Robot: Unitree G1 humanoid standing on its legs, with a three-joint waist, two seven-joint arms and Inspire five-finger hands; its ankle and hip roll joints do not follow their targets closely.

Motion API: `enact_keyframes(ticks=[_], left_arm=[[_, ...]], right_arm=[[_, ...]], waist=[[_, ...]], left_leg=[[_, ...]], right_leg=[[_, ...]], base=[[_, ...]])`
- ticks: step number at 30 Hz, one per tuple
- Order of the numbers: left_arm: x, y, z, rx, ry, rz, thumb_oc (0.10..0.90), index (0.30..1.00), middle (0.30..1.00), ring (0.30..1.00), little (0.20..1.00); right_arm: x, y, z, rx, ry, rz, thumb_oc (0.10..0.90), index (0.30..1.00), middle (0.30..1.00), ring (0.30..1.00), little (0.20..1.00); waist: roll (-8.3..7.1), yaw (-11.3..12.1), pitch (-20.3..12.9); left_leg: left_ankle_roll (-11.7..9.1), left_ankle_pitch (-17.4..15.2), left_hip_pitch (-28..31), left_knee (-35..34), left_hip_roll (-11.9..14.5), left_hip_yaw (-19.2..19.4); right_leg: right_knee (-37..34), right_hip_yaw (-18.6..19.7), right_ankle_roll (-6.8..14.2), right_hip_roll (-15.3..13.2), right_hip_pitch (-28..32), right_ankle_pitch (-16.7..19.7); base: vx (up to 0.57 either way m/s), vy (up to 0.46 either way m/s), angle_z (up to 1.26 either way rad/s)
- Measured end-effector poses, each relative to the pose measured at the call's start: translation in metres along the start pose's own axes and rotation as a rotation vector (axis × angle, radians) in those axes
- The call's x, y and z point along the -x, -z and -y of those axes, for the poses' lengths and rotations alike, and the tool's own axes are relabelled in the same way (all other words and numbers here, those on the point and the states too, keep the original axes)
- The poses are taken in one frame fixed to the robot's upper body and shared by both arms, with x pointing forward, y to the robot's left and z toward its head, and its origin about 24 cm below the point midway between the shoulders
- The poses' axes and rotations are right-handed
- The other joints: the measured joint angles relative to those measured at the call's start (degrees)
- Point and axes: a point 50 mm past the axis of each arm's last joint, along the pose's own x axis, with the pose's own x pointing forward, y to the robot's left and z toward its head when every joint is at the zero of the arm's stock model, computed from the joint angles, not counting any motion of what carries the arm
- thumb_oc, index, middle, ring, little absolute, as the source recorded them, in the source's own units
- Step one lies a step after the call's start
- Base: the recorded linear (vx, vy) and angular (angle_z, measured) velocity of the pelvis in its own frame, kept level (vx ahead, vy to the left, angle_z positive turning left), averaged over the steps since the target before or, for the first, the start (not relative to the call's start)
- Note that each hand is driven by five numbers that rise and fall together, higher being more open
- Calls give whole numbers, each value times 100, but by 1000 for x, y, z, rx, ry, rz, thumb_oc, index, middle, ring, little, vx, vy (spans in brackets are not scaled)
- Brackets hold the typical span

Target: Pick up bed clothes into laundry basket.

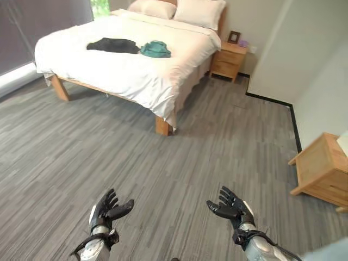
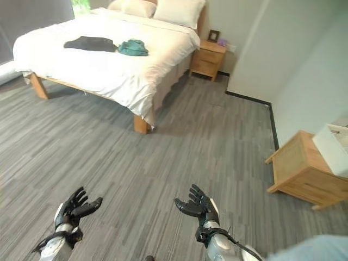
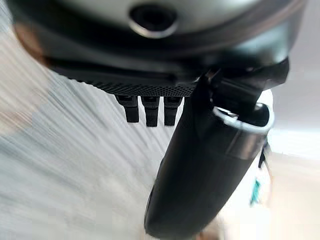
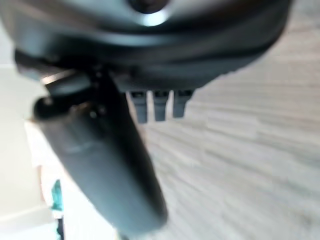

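1. Fingers on both hands are spread wide and relaxed, palms turned inward toward each other, holding nothing.
2. I see the left hand (image 1: 109, 211) at the lower left of the frame and the right hand (image 1: 232, 208) at the lower centre-right, both held over the grey wood-grain floor (image 1: 163, 174), well apart from each other.
3. I find the bed (image 1: 130, 60) in the upper left of the frame, well apart from both hands. It has a white cover that hangs over the near edge, and light wooden legs show at its corners.
4. Two garments lie on top of the cover near the middle of the bed: a black garment (image 1: 113, 45) spread flat, and just beside it, toward the frame's right, a bunched teal garment (image 1: 155, 49). Whether the two touch I cannot tell.
5. Two pillows (image 1: 179, 10) rest at the head of the bed, at the top centre of the frame.
6. A wooden nightstand (image 1: 229, 58) stands just beside the head of the bed, upper centre-right, with a small framed picture (image 1: 234, 37) upright on it.
7. A second wooden cabinet (image 2: 304, 169) stands at the right edge of the frame against the wall, and a white box-like thing (image 2: 333, 147) sits on its top; what it is I cannot tell.
8. In the wrist views I see each hand's thumb and short finger stubs over blurred floor.
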Motion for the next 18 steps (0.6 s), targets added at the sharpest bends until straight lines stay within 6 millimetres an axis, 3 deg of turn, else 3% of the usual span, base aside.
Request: enact_keyframes(ticks=[2,3,4,5,6,7,8,9,10,11,12,13,14,15,16,17,18], left_arm=[[4,13,2,6,-1,-60,800,900,900,900,900],[8,16,0,8,-10,-65,800,900,900,900,900],[11,18,-6,8,-31,-73,800,900,900,900,900],[14,17,-12,20,-62,-62,800,900,900,900,900],[14,16,-16,23,-80,-58,800,900,900,900,900],[14,14,-21,24,-100,-52,800,900,900,900,900],[15,12,-27,28,-123,-42,800,900,900,900,900],[17,10,-33,20,-139,-36,800,900,900,900,900],[21,7,-38,19,-159,-21,800,900,900,900,900],[21,7,-37,16,-156,-15,800,900,900,900,900],[19,4,-34,11,-153,-3,800,900,900,900,900],[16,1,-30,13,-143,8,800,900,900,900,900],[9,-5,-22,7,-107,26,800,900,900,900,900],[3,-11,-12,2,-70,45,800,900,900,900,900],[-7,-24,0,-5,-24,94,800,900,900,900,900],[-12,-42,0,-36,-2,159,800,900,900,900,900],[-10,-50,-6,-55,-5,192,800,900,900,900,900]], right_arm=[[-8,-36,-1,22,-30,149,800,900,900,900,900],[-8,-39,-6,28,-51,168,800,900,900,900,900],[-7,-37,-11,51,-79,164,800,900,900,900,900],[-7,-35,-18,72,-111,159,800,900,900,900,900],[-7,-34,-21,77,-125,156,800,900,900,900,900],[-5,-28,-24,76,-137,138,800,900,900,900,900],[-2,-20,-27,68,-141,111,800,900,900,900,900],[1,-11,-32,71,-154,85,800,900,900,900,900],[3,-7,-38,79,-182,73,800,900,900,900,900],[4,-6,-39,78,-190,69,800,900,900,900,900],[6,-1,-41,68,-192,56,800,900,900,900,900],[8,2,-43,57,-191,45,800,900,900,900,900],[8,3,-44,42,-184,42,800,900,900,900,900],[8,3,-44,34,-182,43,800,900,900,900,900],[6,0,-52,26,-202,56,800,900,900,900,900],[5,-4,-66,12,-249,76,800,900,900,900,900],[6,-10,-78,15,-314,101,800,900,900,900,900]], waist=[[475,12,132],[664,184,110],[744,306,60],[826,541,-10],[853,598,-14],[886,664,-43],[861,716,-97],[713,813,-199],[663,871,-239],[667,821,-236],[707,852,-240],[705,792,-224],[731,647,-204],[808,599,-155],[744,509,118],[547,434,271],[805,454,271]], left_leg=[[-244,247,-147,-2007,-144,-169],[-369,612,-151,-2771,-180,-351],[-678,916,-209,-3357,-201,-522],[-910,1076,-202,-3888,-125,-745],[-891,1142,-272,-3801,-114,-649],[-666,1194,-270,-3589,-102,-534],[-264,1278,-258,-3266,-123,-332],[-204,1325,-179,-3181,-229,-179],[-157,1553,24,-3356,-245,71],[-244,1689,152,-3416,-310,23],[-124,2038,471,-3615,-405,-100],[38,2086,706,-3733,-540,-161],[89,2169,958,-3917,-619,-273],[-62,2179,1154,-4066,-600,-346],[-1642,1343,1062,-3517,-556,-300],[66,723,536,-2078,-605,-200],[162,378,468,-1847,42,-594]], right_leg=[[-474,41,20,198,697,-127],[-430,111,-97,325,858,-197],[-438,379,-84,449,1072,-370],[-304,604,-199,507,1140,-532],[-366,677,-154,513,1290,-581],[-422,782,-204,515,1503,-693],[-436,905,-146,437,1699,-898],[-210,944,3,236,1779,-1180],[450,895,638,51,1618,-1437],[959,838,896,12,1479,-1502],[2278,750,1502,-93,1065,-1527],[3240,609,1730,-189,767,-1365],[4029,431,1677,-239,529,-1160],[4383,209,1516,-190,382,-1054],[4640,-150,1000,-221,133,-835],[4626,-246,992,-671,-26,-771],[4504,-388,1193,-792,-114,-906]], base=[[821,108,-70],[805,136,-69],[700,160,-125],[647,220,-105],[606,257,-106],[643,286,-72],[576,240,-89],[530,194,-117],[478,156,-107],[463,199,-98],[401,253,-58],[375,289,-24],[383,272,22],[598,254,58],[646,170,44],[683,87,-1],[540,-17,-30]])
